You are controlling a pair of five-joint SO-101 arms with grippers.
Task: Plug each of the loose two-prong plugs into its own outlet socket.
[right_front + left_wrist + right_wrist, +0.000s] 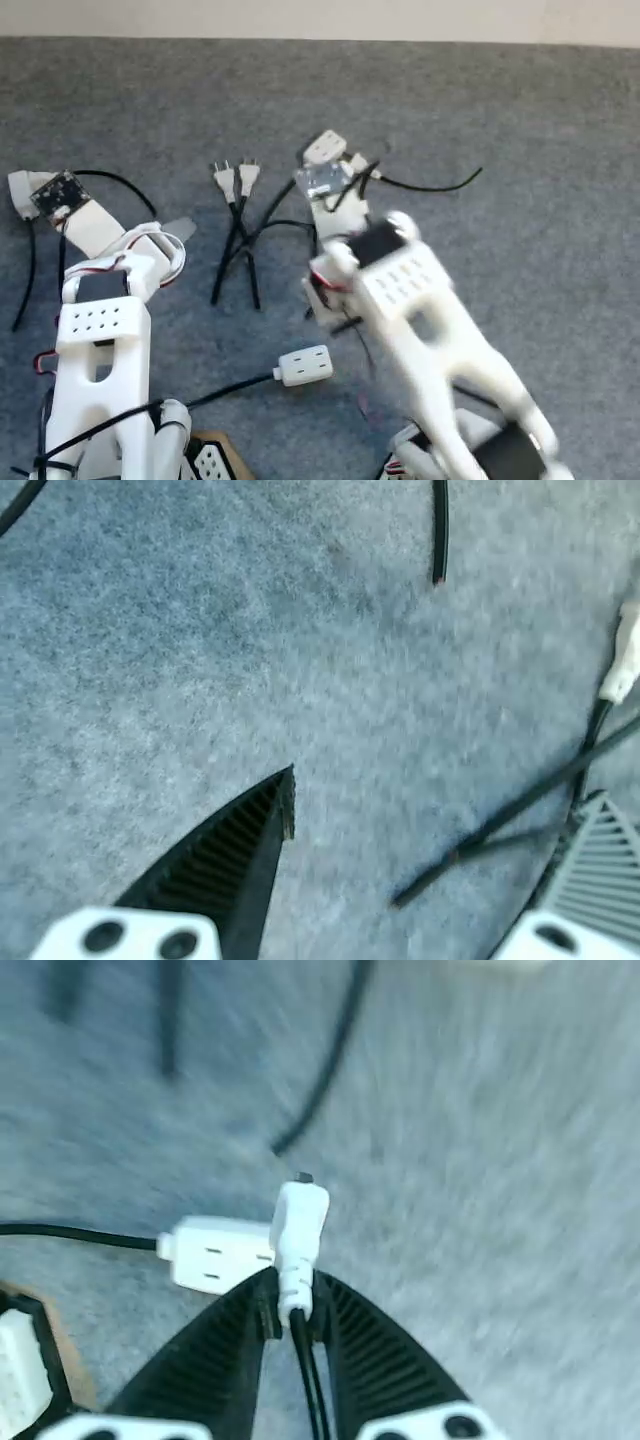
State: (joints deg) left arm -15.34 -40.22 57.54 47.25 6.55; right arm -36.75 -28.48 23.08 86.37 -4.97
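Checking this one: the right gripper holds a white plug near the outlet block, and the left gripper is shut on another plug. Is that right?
Not the left one. The left gripper has its jaws open and empty over the carpet, as the left wrist view shows. The right gripper does hold a white plug near the outlet block.

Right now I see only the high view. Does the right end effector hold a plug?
Observer: Yes. Its wrist view shows the right end effector shut on a white plug, near the cord end.
Operator: Is the plug in a socket yet?
Observer: No. An outlet lies just beyond it on the carpet, but the plug's tip is free.
Operator: And the left end effector?
Observer: The left end effector is open above the carpet and holds nothing.
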